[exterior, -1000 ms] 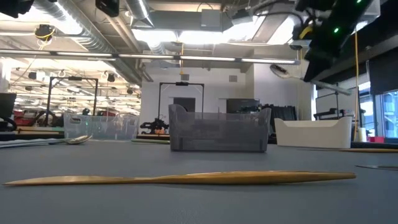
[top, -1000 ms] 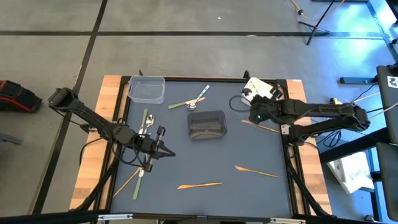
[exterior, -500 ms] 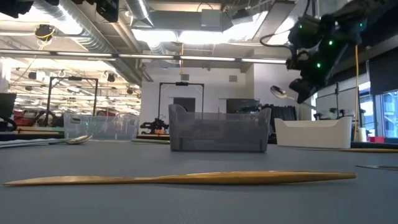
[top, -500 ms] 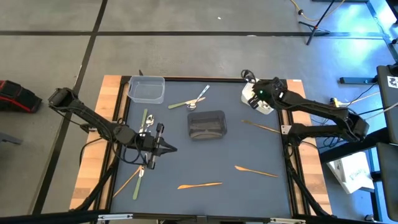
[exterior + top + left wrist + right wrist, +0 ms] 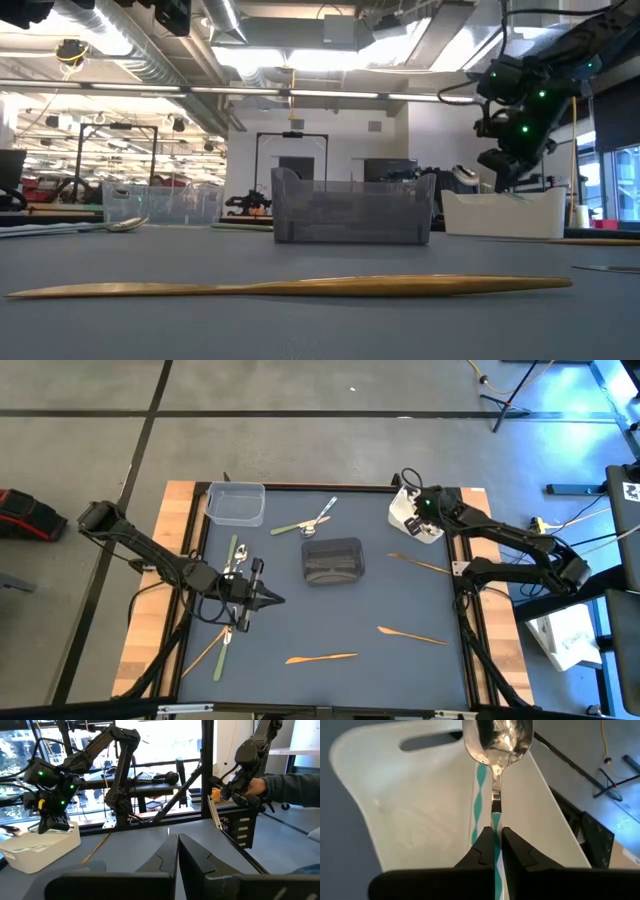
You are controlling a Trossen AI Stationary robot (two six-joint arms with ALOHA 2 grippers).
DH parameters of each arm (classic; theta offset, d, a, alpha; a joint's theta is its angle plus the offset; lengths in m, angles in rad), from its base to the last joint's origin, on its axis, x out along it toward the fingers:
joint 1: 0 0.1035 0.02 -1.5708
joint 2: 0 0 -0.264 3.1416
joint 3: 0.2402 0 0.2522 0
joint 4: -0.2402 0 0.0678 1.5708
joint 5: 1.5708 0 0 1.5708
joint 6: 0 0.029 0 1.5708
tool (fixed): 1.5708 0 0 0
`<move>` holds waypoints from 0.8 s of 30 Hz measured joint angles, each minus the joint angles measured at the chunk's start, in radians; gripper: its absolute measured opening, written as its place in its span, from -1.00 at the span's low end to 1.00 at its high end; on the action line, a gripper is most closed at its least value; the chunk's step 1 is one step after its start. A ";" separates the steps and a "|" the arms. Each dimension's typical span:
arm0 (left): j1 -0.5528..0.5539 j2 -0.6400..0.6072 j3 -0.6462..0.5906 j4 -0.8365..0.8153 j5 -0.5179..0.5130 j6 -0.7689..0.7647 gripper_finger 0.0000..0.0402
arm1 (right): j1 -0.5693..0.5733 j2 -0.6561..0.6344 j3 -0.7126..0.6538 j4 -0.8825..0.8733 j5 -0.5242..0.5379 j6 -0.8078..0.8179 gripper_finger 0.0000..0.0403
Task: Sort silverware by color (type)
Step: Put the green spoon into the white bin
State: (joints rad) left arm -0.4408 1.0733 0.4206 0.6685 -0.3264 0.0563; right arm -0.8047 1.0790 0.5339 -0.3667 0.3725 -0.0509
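Tabletop [image 5: 330,610] first: I see a dark mat inside a black frame, with wooden margins at both sides, and wide bare room across its middle and near half.

Containers next. A dark grey bin [image 5: 332,560] sits near the centre, a clear bin [image 5: 236,504] at the far left corner, a white bin [image 5: 412,518] at the far right corner.

Arms. My right tool [image 5: 493,851] hangs above the white bin, fingers clamped on the thin handle of a silver spoon [image 5: 497,740], bowl pointing forward over the bin's open interior. My left tool [image 5: 262,596] hovers at the left side of the mat, fingers pressed together on nothing.

Silverware. Four orange utensils lie well apart: one [image 5: 321,657] near the front edge, one [image 5: 411,635] right of it, one [image 5: 420,564] beside the right frame, one at the left by my left arm. Olive-green pieces [image 5: 231,556] lie along the left side, and a green and silver pair [image 5: 312,520] lies behind the grey bin.

Handling, as I judge it: the spoon is stiff, light and slick, so a narrow grip may let it pivot; hold mid-handle. The flat orange pieces will likely resist pickup from the mat; take them by an end. The white bin's walls and the frame rail close by limit sideways travel.
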 joint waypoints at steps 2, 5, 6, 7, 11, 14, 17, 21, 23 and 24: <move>0.000 0.000 0.000 0.000 0.000 0.000 -0.96 | -0.003 0.000 -0.011 0.002 -0.003 0.004 -0.97; 0.000 0.000 0.000 0.000 0.000 0.000 -0.96 | -0.003 0.000 -0.028 0.008 -0.008 0.024 -0.97; 0.000 0.000 0.000 -0.001 0.000 0.000 -0.96 | -0.001 0.000 -0.031 0.012 -0.007 0.028 -0.97; 0.000 0.000 0.000 -0.001 0.000 0.000 -0.96 | -0.001 0.000 -0.033 0.021 -0.008 0.030 -0.97; 0.000 0.000 0.000 -0.001 0.000 0.000 -0.96 | -0.001 0.000 -0.033 0.030 -0.008 0.051 -0.97; 0.000 0.000 0.000 -0.001 0.000 0.000 -0.96 | -0.001 0.000 -0.033 0.027 -0.008 0.069 -0.93; 0.000 0.000 0.000 -0.001 0.000 0.000 -0.96 | -0.001 0.000 -0.033 0.026 -0.010 0.069 -0.77; 0.000 0.000 0.000 -0.001 0.000 0.000 -0.96 | -0.001 -0.001 -0.019 0.020 -0.008 0.068 -0.47; 0.000 0.000 0.000 -0.001 -0.001 0.000 -0.96 | -0.001 -0.011 0.001 0.012 -0.011 0.055 -0.35; 0.000 0.000 0.000 -0.001 -0.001 0.000 -0.96 | -0.001 -0.018 0.015 0.002 -0.018 0.048 -0.30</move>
State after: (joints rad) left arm -0.4408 1.0733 0.4206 0.6675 -0.3275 0.0559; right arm -0.8055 1.0614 0.5484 -0.3649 0.3542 -0.0033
